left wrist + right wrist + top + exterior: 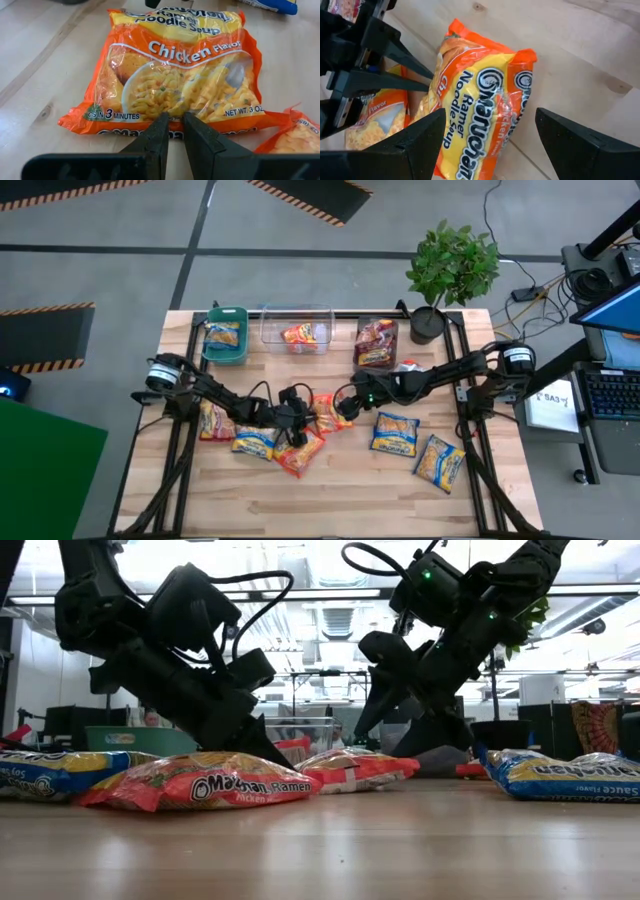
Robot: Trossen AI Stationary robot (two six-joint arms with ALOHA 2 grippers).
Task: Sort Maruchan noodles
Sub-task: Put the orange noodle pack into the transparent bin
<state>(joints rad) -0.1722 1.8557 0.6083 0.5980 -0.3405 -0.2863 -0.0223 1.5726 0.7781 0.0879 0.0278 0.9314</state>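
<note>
Maruchan noodles lie scattered mid-table, 2 orange chicken packets (300, 452) (325, 412) between the arms. The left gripper (172, 131), reaching low and slanted from the left, pinches the near edge of 1 packet; the right gripper (487, 137) hangs spread wide over the same one.

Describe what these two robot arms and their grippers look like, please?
Both arms are black and jointed, with black cables looping off them. The left arm has a pale round cap at its base; the right arm shows small green lights. Each ends in a gripper, the left gripper and the right gripper, with two flat, wedge-shaped black fingers.
</note>
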